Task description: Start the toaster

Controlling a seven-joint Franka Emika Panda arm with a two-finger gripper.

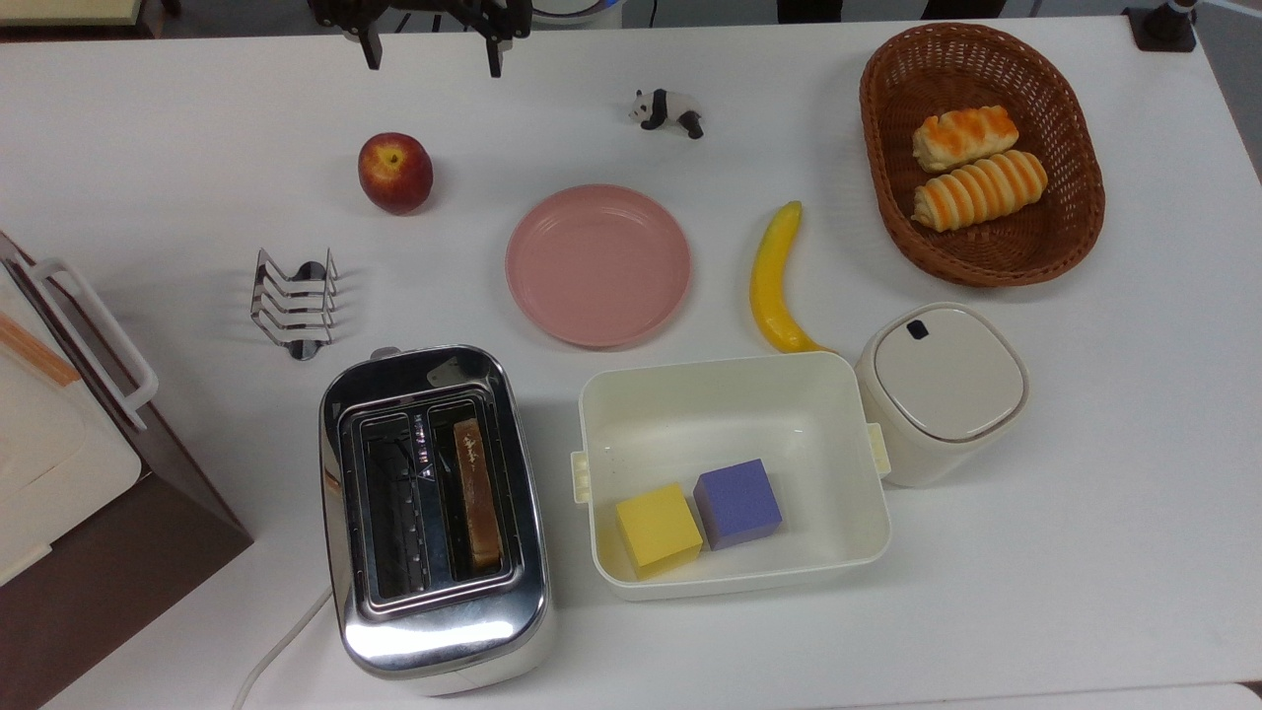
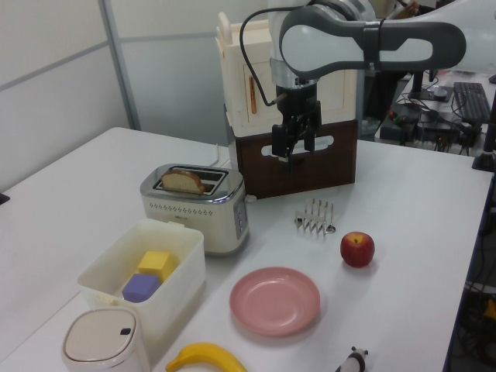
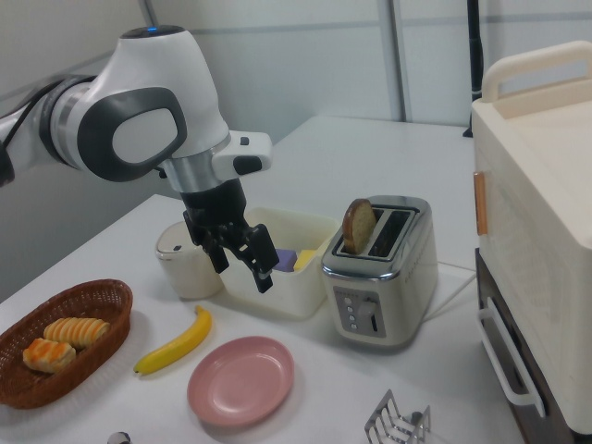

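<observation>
Broadly, the white table carried everything, and the toaster stood near its front edge in the top view, just beside the cream bin on the top view's right and close to the white-and-brown box appliance on the top view's left. It was a shiny chrome two-slot body with rounded corners on a pale base, a white cord trailing from its lower corner in the top view. Its long axis ran top to bottom in the top view, the slots lying parallel to that axis; the control face with small buttons and a lever slot faced the right view's camera. A slice of toast stood upright, poking out of one slot, the other slot bare. The arm reached in over the table, its bulky white-and-grey joint held high and the wrist pointing straight down. The gripper hung in the air well apart from the toaster, above the table between the apple and the box appliance in the left view, its two black fingers spread wide and gripping nothing.
</observation>
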